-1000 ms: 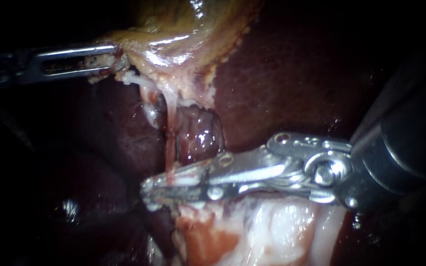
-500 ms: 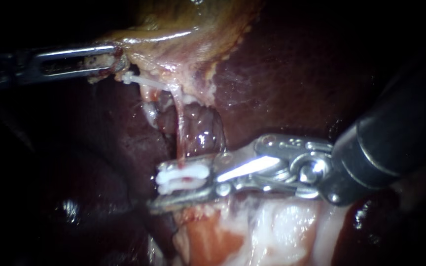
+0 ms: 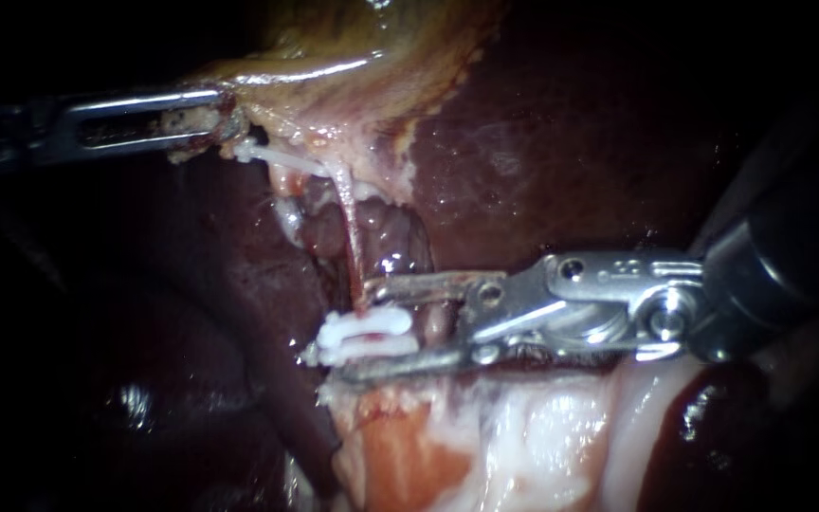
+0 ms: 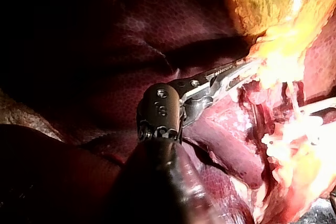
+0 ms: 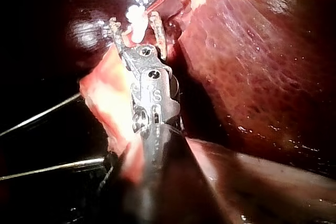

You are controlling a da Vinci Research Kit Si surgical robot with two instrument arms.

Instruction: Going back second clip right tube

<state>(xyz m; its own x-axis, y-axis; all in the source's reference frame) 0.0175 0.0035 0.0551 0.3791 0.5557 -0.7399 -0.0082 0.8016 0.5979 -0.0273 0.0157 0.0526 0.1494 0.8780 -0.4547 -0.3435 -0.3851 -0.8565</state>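
A thin pale tube (image 3: 351, 232) runs down from the yellowish gallbladder (image 3: 353, 85) to a white clip (image 3: 367, 332) that is closed across it. My right instrument (image 3: 357, 325) comes in from the right with its jaws open, one above the clip and one just under it. In the right wrist view the clip (image 5: 136, 20) sits between the open jaws of the right instrument (image 5: 135, 24). My left instrument (image 3: 209, 118) holds the gallbladder's edge, jaws shut on it. The left wrist view shows the left instrument (image 4: 239, 73) on that same tissue.
Dark red liver (image 3: 561, 142) surrounds the field. Pale fatty tissue (image 3: 523, 436) lies right under the right instrument. A second whitish strand (image 3: 284, 216) hangs left of the clipped tube. Two thin metal rods (image 5: 47, 169) show beside the right instrument's shaft.
The right instrument's jaws, closed around the tube a second ago, have opened wide and left the white clip on it. The instrument has drawn back to the right. The left instrument holds still.
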